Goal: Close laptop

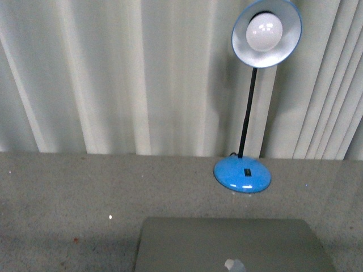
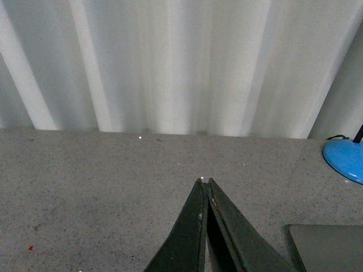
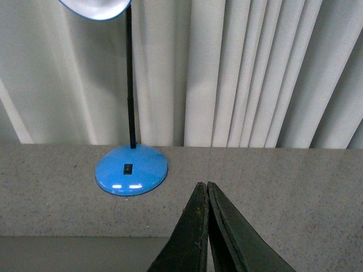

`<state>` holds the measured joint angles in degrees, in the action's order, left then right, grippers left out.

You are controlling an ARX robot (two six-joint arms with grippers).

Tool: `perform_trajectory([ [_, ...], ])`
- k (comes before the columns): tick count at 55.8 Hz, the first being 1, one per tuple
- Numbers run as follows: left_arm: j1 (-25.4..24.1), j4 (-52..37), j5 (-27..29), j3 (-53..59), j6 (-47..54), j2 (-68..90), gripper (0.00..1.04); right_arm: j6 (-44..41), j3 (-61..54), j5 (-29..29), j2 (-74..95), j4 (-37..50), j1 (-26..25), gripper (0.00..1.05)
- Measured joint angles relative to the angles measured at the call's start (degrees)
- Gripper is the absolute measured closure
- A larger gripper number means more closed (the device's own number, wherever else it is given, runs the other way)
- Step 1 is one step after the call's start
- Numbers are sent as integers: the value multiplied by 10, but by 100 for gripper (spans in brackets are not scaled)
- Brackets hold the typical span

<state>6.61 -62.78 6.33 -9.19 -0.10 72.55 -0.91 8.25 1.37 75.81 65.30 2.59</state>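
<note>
Front view: silver-grey laptop (image 1: 227,246), logo lid showing.

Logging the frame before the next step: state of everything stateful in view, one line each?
laptop: lid side with logo faces the front camera, screen and keys not in view; cannot tell if fully shut.
desk lamp: upright on the table behind the laptop, shade tilted toward the camera; cannot tell if lit.
left gripper: shut, empty, above bare table.
right gripper: shut, empty, near the lamp base.
</note>
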Motion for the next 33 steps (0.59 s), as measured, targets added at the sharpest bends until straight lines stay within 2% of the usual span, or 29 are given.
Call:
perform_trajectory([
  [13,-21,62,-19,43,0,-102,101,2,-35,-12,-137,-89,-25,102],
  [18,-52,93,-60,55,0,-145,101,2,-47,-13,-177,-119,-25,102],
  [33,-65,217,-63,76,0,-299,101,3,-75,-13,-332,-243,-25,102],
])
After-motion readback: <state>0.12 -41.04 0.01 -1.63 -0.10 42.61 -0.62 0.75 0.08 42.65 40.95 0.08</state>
